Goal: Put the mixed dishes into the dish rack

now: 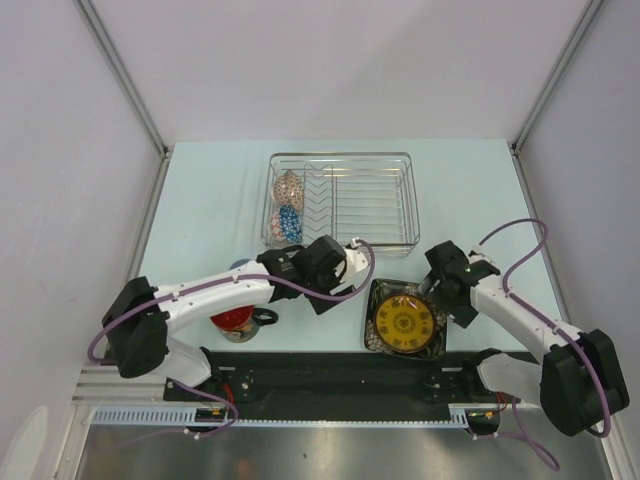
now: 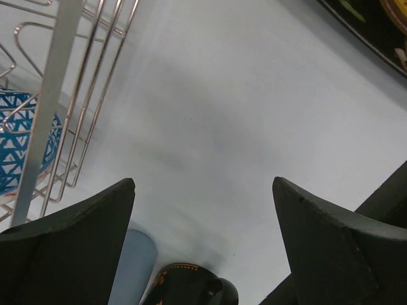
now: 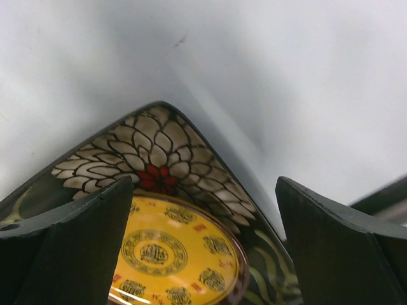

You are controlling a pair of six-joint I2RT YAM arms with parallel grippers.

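The dish rack (image 1: 372, 200) stands at the table's back middle, and its wires (image 2: 76, 101) show in the left wrist view. In its left part stand the reddish-white bowl (image 1: 289, 187) and the blue-patterned bowl (image 1: 288, 224) (image 2: 19, 146). My left gripper (image 1: 338, 280) (image 2: 203, 190) hangs open and empty over bare table just in front of the rack. To its left sit the light-blue cup (image 1: 240, 265) (image 2: 133, 267), partly hidden by the arm, and the red-inside mug (image 1: 235, 322) (image 2: 191, 286). The dark square plate (image 1: 404, 320) (image 3: 165, 241) lies front right. My right gripper (image 1: 434, 288) (image 3: 203, 190) is open over its far right corner.
The black base rail (image 1: 340, 375) of the arms runs along the near edge. White walls close in the table (image 1: 200, 200) on the left, back and right. The plate's corner (image 2: 369, 25) shows at the upper right of the left wrist view.
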